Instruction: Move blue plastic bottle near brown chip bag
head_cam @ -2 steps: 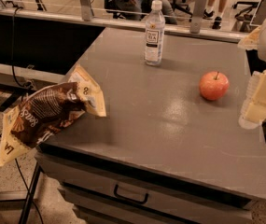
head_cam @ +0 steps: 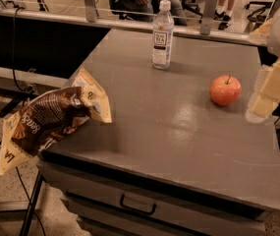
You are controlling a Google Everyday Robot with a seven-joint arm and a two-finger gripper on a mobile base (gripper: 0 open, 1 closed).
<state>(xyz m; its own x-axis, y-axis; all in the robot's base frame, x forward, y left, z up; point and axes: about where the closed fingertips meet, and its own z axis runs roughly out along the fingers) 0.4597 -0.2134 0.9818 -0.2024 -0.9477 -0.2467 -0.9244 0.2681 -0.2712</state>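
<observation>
The blue plastic bottle, clear with a white cap and white label, stands upright at the far middle of the grey table. The brown chip bag, dark brown with cream edges, lies at the table's left front corner and hangs partly over the edge. My gripper, pale yellow and white, hangs at the right edge of the view, just right of the apple and well away from the bottle. It holds nothing that I can see.
A red apple sits on the right part of the table, between the bottle and my gripper. A drawer with a handle is below the front edge. A railing and chairs stand behind the table.
My gripper has shifted slightly at the right edge. The bottle, bag and apple have not moved.
</observation>
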